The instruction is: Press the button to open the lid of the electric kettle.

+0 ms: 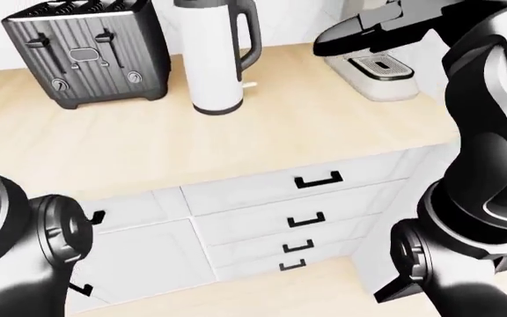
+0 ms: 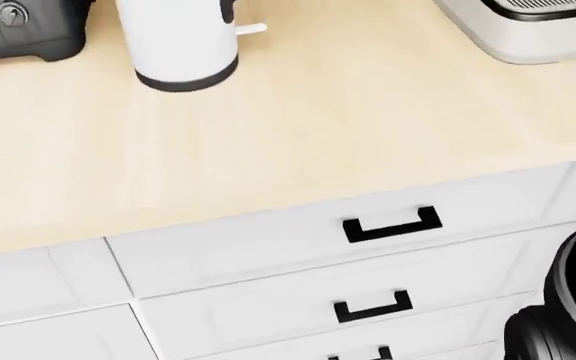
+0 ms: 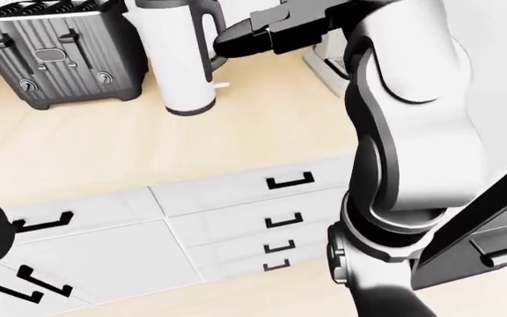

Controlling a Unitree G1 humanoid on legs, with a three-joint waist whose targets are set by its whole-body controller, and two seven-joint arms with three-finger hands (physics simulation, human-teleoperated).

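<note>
The electric kettle (image 1: 214, 59) is white with a dark grey handle and lid. It stands upright on the light wooden counter (image 1: 306, 125), between a toaster and a coffee machine. Its top is cut by the upper edge of the left-eye view, and the button does not show clearly. My right hand (image 3: 227, 39) reaches in from the right at the height of the kettle's handle (image 3: 211, 30). The left-eye view shows a gap between them. The hand's fingers merge into one dark shape. Of my left arm only the elbow (image 1: 33, 244) shows at the lower left; its hand is out of view.
A dark ribbed toaster (image 1: 86, 53) stands left of the kettle. A white coffee machine (image 1: 381, 69) stands to its right, partly behind my right arm. White drawers with black handles (image 2: 390, 225) run below the counter edge, with a pale floor beneath.
</note>
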